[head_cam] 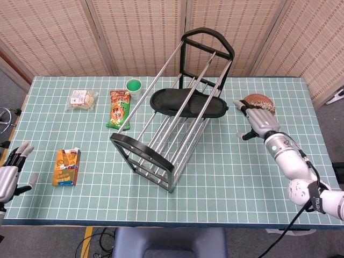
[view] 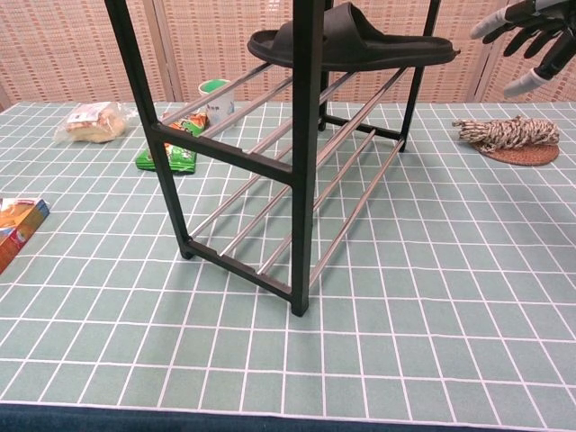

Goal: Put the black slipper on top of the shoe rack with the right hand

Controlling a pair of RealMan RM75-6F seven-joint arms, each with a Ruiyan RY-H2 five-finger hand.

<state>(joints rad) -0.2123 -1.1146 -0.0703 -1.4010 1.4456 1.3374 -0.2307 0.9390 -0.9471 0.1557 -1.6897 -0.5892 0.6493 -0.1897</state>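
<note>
The black slipper (head_cam: 185,103) (view: 355,40) lies flat on the middle rails of the black and silver shoe rack (head_cam: 169,124) (view: 270,153), nothing touching it. My right hand (head_cam: 258,121) (view: 531,40) hovers to the right of the rack, apart from the slipper, fingers spread and empty. My left hand (head_cam: 11,174) hovers at the table's left edge with its fingers apart, holding nothing; the chest view does not show it.
A coil of rope on a brown coaster (head_cam: 262,103) (view: 510,137) lies just behind my right hand. Left of the rack are a green-lidded cup (head_cam: 134,86), a green snack packet (head_cam: 118,109), a bagged snack (head_cam: 83,99) and an orange carton (head_cam: 66,167).
</note>
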